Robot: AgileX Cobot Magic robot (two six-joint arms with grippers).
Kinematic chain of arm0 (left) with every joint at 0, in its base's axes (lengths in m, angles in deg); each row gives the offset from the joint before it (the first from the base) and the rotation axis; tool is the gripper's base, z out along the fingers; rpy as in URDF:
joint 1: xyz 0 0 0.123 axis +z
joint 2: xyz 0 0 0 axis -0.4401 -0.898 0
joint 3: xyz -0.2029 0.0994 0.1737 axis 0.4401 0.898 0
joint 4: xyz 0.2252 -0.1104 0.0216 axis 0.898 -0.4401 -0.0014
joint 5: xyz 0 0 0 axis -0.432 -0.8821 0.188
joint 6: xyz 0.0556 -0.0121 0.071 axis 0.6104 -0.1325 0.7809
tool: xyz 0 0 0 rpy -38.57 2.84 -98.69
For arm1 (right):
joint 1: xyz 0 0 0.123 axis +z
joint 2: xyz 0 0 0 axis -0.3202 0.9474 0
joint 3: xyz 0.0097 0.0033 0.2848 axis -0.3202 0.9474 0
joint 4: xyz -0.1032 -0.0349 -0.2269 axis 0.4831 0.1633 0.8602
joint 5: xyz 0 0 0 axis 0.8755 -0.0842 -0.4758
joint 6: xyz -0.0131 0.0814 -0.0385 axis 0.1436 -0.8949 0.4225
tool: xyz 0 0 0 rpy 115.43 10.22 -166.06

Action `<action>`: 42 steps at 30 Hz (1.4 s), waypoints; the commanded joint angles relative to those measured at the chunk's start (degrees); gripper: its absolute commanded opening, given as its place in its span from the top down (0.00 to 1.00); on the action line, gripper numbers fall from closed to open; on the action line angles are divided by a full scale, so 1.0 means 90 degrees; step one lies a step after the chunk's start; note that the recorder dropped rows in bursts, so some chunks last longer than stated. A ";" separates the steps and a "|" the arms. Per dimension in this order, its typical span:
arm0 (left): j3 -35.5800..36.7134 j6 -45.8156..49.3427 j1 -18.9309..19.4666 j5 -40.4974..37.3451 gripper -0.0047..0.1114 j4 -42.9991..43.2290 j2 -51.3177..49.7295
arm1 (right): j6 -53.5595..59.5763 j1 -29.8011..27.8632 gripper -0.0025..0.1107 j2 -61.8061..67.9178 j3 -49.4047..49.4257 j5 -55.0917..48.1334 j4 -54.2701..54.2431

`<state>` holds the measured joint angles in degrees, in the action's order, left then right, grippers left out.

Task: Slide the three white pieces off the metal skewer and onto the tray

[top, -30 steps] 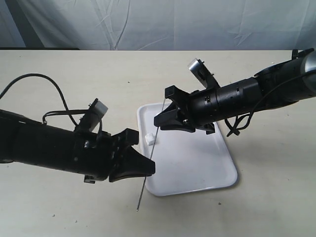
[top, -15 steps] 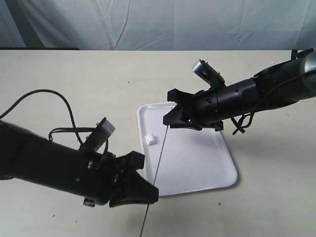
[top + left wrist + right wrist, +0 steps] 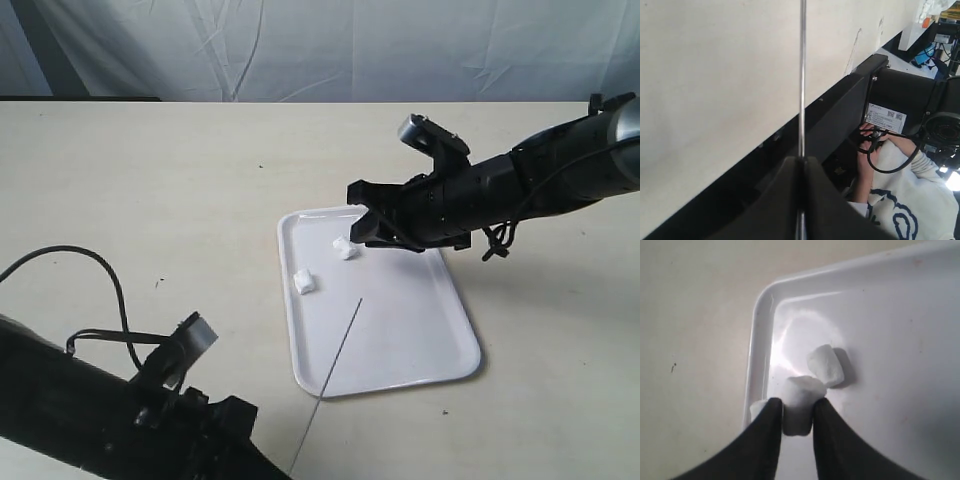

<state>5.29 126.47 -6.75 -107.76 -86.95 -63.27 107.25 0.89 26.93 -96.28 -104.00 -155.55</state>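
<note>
My right gripper [image 3: 798,412] is shut on one white piece [image 3: 797,405], held just above the tray's [image 3: 890,315] corner. A second white piece [image 3: 826,365] lies on the tray right beside it. The third white piece [image 3: 757,407] peeks from behind one finger, near the rim. In the exterior view the right gripper [image 3: 357,232] hangs over the tray's [image 3: 400,330] far edge, with white pieces [image 3: 345,248] at its tips and another piece [image 3: 305,282] lower left. My left gripper [image 3: 801,161] is shut on the bare metal skewer [image 3: 802,75]. The skewer [image 3: 330,375] slants across the tray's front left edge.
The beige table [image 3: 180,180] spreads around the tray, backed by a white cloth [image 3: 300,50]. My left arm [image 3: 110,420] fills the bottom left corner with a looping cable [image 3: 110,290]. The left wrist view looks past the table edge at equipment and a person in white.
The left arm has drawn back toward the bottom left, pulling the skewer's tip out of the right gripper. The right gripper stayed over the tray corner, and another white piece now lies there.
</note>
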 commanded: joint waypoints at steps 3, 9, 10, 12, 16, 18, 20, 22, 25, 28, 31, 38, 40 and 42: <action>0.0063 0.0513 -0.0048 0.0084 0.96 -0.0240 0.0037 | -0.0378 -0.0019 0.56 -0.0004 -0.0035 -0.0224 0.0740; 0.0063 0.1034 -0.0048 0.0642 0.96 -0.0240 0.0169 | -0.0285 -0.0019 0.56 -0.0143 -0.0035 -0.0096 0.0944; 0.0063 0.1143 -0.0048 0.0899 0.96 -0.0240 0.0242 | -0.0248 -0.0019 0.56 -0.0250 -0.0035 0.0029 0.1112; 0.0063 0.1241 -0.0048 0.1405 0.96 -0.0240 0.0481 | -0.0209 -0.0019 0.56 -0.0490 -0.0035 0.0284 0.1524; 0.0063 0.1593 -0.0048 0.2199 0.96 -0.0240 0.1023 | -0.0209 -0.0019 0.56 -0.1115 -0.0024 0.0699 0.2243; 0.0063 0.1705 -0.0048 0.2707 0.96 -0.0240 0.1364 | -0.0209 -0.0019 0.56 -0.1415 -0.0024 0.0845 0.2693; 0.0063 0.1882 -0.0048 0.3196 0.96 -0.0240 0.1748 | -0.0209 -0.0019 0.56 -0.1718 0.0001 0.0902 0.3232; 0.0063 0.2101 -0.0048 0.3563 0.96 -0.0240 0.2106 | -0.0209 -0.0019 0.56 -0.2033 0.0135 0.1047 0.3428; 0.0063 0.2335 -0.0048 0.4048 0.96 -0.0240 0.2664 | -0.0193 -0.0019 0.56 -0.2509 0.0530 0.1589 0.3521; 0.0063 0.2531 -0.0048 0.4798 0.96 -0.0240 0.3295 | -0.0193 -0.0019 0.56 -0.3055 0.1051 0.2270 0.3650; 0.0063 0.2899 -0.0048 0.5740 0.96 -0.0240 0.3939 | -0.0193 -0.0019 0.56 -0.3705 0.1576 0.2872 0.3677; 0.0063 0.2941 -0.0048 0.6814 0.96 0.0117 0.5327 | -0.0193 -0.0019 0.56 -0.5478 0.2785 0.3820 0.3694; 0.0063 0.2914 -0.0048 0.6789 0.96 -0.0068 0.5585 | -0.0193 -0.0019 0.56 -0.6064 0.3043 0.4009 0.3694; 0.0075 0.2560 -0.0048 0.6314 0.96 -0.0240 0.5580 | -0.0205 -0.0019 0.56 -0.6604 0.3252 0.4148 0.3378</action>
<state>5.88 152.62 -6.75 -47.41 -87.59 -14.03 105.19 0.89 -26.47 -69.36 -69.36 -123.07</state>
